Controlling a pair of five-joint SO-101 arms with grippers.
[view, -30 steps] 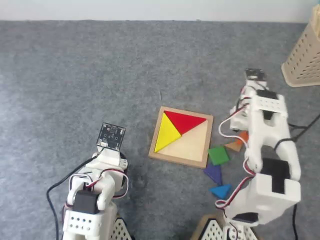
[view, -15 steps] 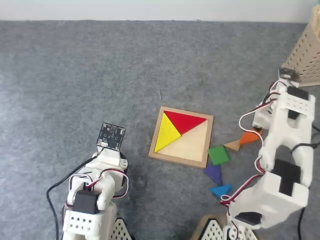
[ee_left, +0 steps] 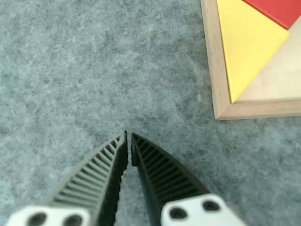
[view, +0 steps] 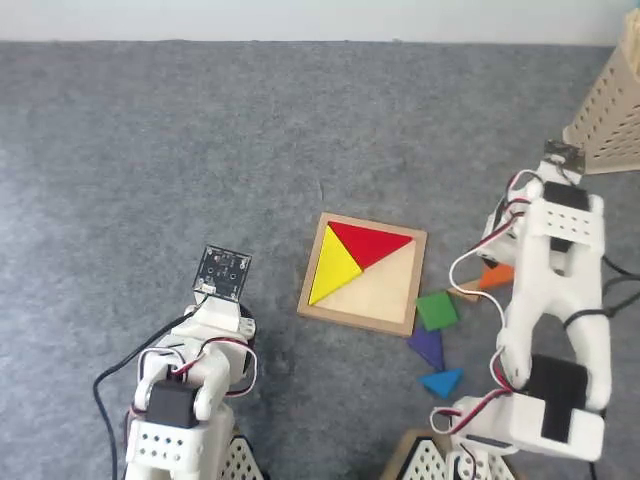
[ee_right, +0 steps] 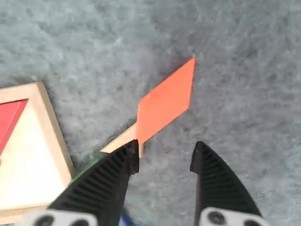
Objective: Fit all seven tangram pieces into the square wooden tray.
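Off the right side of the square wooden tray (view: 385, 288), the right gripper (ee_right: 165, 147) hung over the grey felt with its jaws spread wide and nothing between them. The orange parallelogram (ee_right: 165, 101) lay flat just ahead of the fingertips. One of its corners met a small wood-coloured triangle (ee_right: 121, 140) that sat between it and the tray's rim. The wide spread looked set to straddle the orange piece, since a thin flat tile has to be pinched by its edges.

Inside the tray, the red triangle (view: 368, 242) and the yellow triangle (view: 335, 265) lay flush against the far and left walls and met along one edge. The rest of the floor was bare wood (two of seven pieces seated, so by my reckoning under a third done). The big pieces probably sat there because they fix the frame for the smaller ones.

Three more pieces waited loose off the tray's right side. The green square (view: 437, 310) lay just beside the rim, the purple piece (view: 428, 347) next to it, and the blue triangle (view: 441, 381) nearest the arm bases. All three seemed handy to the right arm (view: 555, 260).

The left gripper (ee_left: 128, 137) sat over bare felt short of the tray's near left corner, its fingers drawn together to a sliver and holding nothing. It was likely parked there to keep out of the way.
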